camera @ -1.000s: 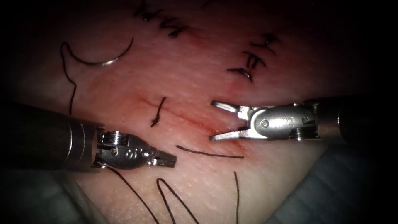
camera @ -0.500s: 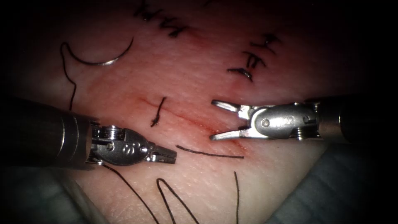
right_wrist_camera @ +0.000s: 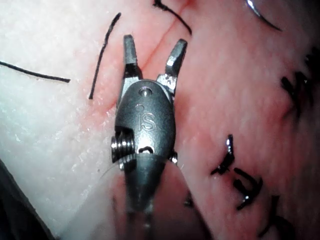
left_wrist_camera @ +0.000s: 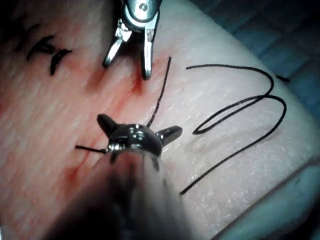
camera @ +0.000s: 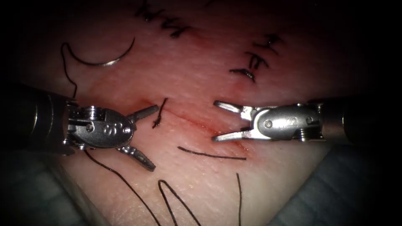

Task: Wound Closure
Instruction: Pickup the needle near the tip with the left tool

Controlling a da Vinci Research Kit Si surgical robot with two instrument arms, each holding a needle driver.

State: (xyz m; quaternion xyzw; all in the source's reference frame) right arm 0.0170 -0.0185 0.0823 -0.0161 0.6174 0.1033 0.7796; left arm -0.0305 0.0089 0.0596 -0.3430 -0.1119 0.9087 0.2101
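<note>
The curved needle (camera: 104,62) lies flat on the tissue (camera: 197,79), far left of the cut (camera: 188,120), held by neither tool and not in the tissue. Its thread (camera: 69,71) runs down from its left end behind the left tool. My left tool (camera: 153,138) stands at the cut's left end, jaws open and empty, its upper jaw close to a short thread stub (camera: 160,113). My right tool (camera: 215,120) straddles the cut's right end, open and empty. The wrist views show the left tool (left_wrist_camera: 137,129) and right tool (right_wrist_camera: 154,47) open.
Finished stitches (camera: 255,62) sit up right of the right tool, more at the top (camera: 167,24). A loose cut thread piece (camera: 211,154) lies below the cut. A thread loop (camera: 171,201) trails toward the tissue's near edge, with dark cloth (camera: 335,192) beyond.
The left tool's jaws have swung from shut to wide open, and the tool has drawn back left and risen toward the cut's left end. The right tool has stayed still.
</note>
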